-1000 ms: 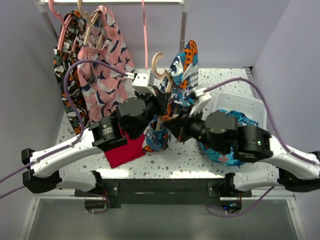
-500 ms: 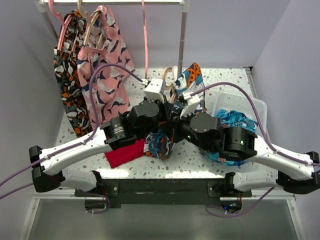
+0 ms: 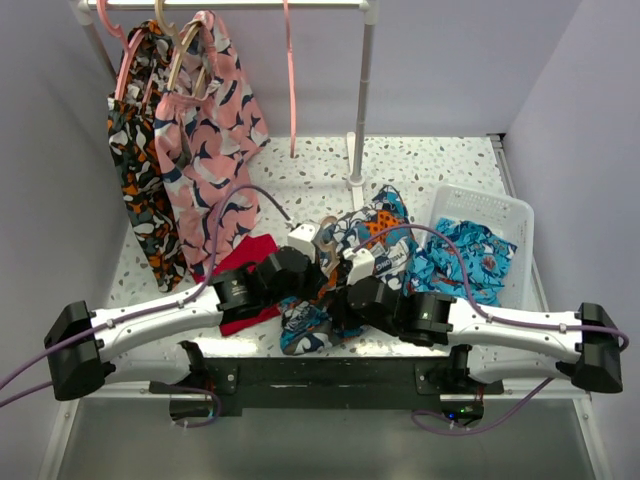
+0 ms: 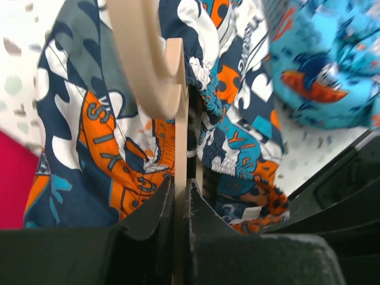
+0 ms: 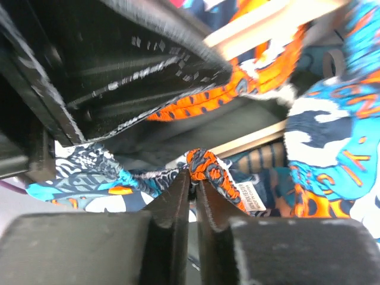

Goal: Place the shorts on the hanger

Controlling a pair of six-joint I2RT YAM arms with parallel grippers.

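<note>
The shorts (image 3: 368,228), printed in teal, orange, navy and white, lie bunched on the table between both grippers. The tan hanger (image 3: 325,233) is threaded into them, with only its hook showing from above. My left gripper (image 3: 318,258) is shut on the hanger's thin tan bar (image 4: 180,178), and the curved hook (image 4: 142,59) rises beyond the jaws over the shorts (image 4: 95,130). My right gripper (image 3: 345,278) is shut on a gathered orange-navy edge of the shorts (image 5: 205,165) beside the care label. A hanger bar (image 5: 252,139) runs just behind it.
A white basket (image 3: 520,215) at the right holds turquoise shorts (image 3: 462,255), which also show in the left wrist view (image 4: 320,65). A red cloth (image 3: 245,262) lies left of the grippers. The rack pole (image 3: 358,110) stands behind. Pink shorts (image 3: 210,130), dark patterned shorts (image 3: 135,170) and a pink hanger (image 3: 290,80) hang at the back left.
Both arms have come down and toward the near edge, bringing the hanger and shorts from raised in the air to low on the table. Both grips are unchanged.
</note>
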